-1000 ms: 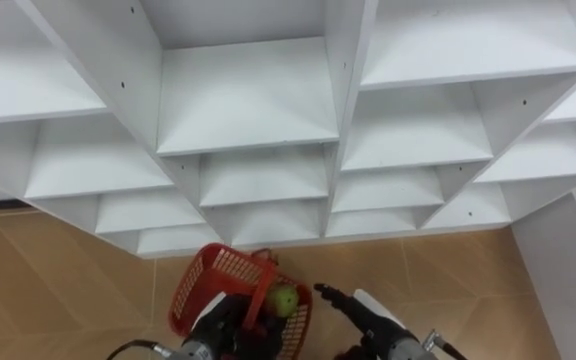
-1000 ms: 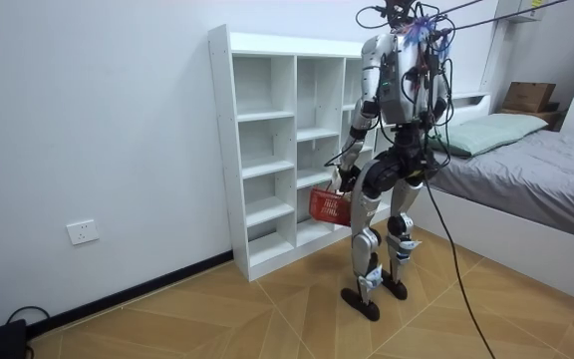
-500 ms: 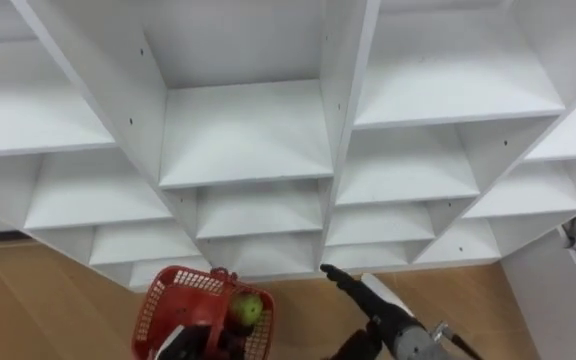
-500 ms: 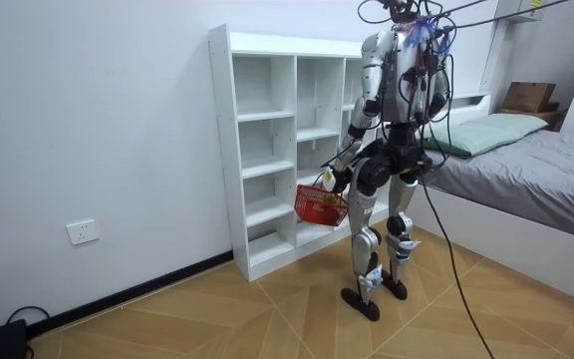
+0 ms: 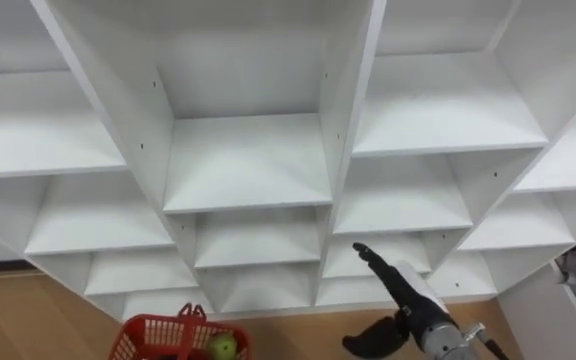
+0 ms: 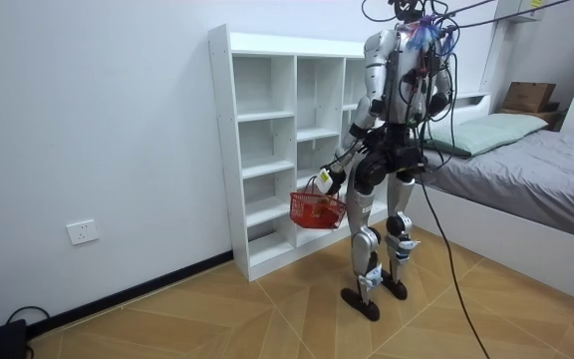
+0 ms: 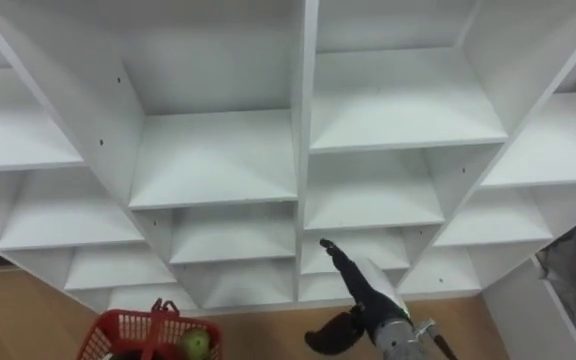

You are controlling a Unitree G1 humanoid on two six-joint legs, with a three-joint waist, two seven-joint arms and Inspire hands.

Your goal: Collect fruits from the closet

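Robot's standing square to the white shelf unit (image 5: 248, 160), every compartment in sight bare. Red basket (image 5: 153, 335) hangs low by its handle from the left hand (image 6: 325, 179), which is closed round that handle. Right hand (image 5: 400, 290) is held out before the lower shelves, fingers straight and together, thumb dropped apart, holding nothing. One green fruit (image 5: 225, 346) sits in the basket.
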